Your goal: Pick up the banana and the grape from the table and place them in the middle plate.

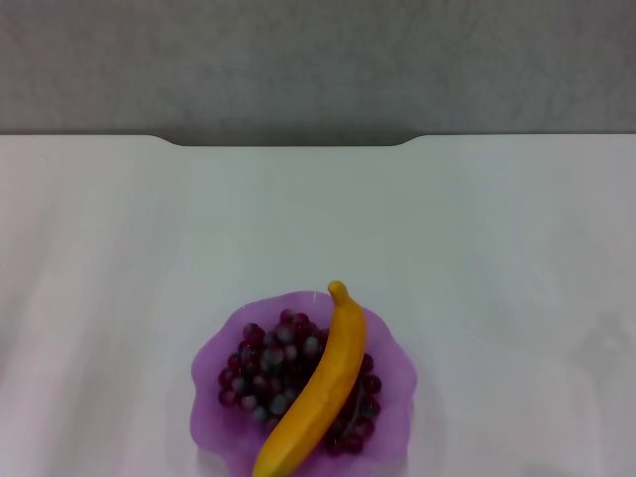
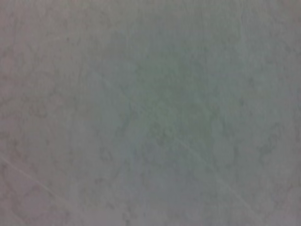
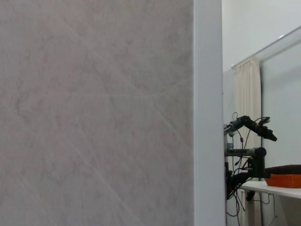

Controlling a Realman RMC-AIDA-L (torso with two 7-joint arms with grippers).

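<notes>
In the head view the purple scalloped plate [image 1: 393, 348] sits near the front middle of the white table [image 1: 149, 258]. The bunch of dark red-purple grapes [image 1: 268, 368] lies in the plate. The yellow-orange banana [image 1: 323, 388] lies diagonally across the grapes, its tip at the plate's far rim and its other end over the near rim. Neither gripper shows in any view. The left wrist view shows only a plain grey surface, and the right wrist view shows a pale marbled surface.
The table's far edge has a shallow notch [image 1: 288, 142] with a grey wall behind it. The right wrist view shows a white edge strip [image 3: 208, 113] and, far off, another robot arm [image 3: 244, 155] beside a table with an orange tray [image 3: 284, 180].
</notes>
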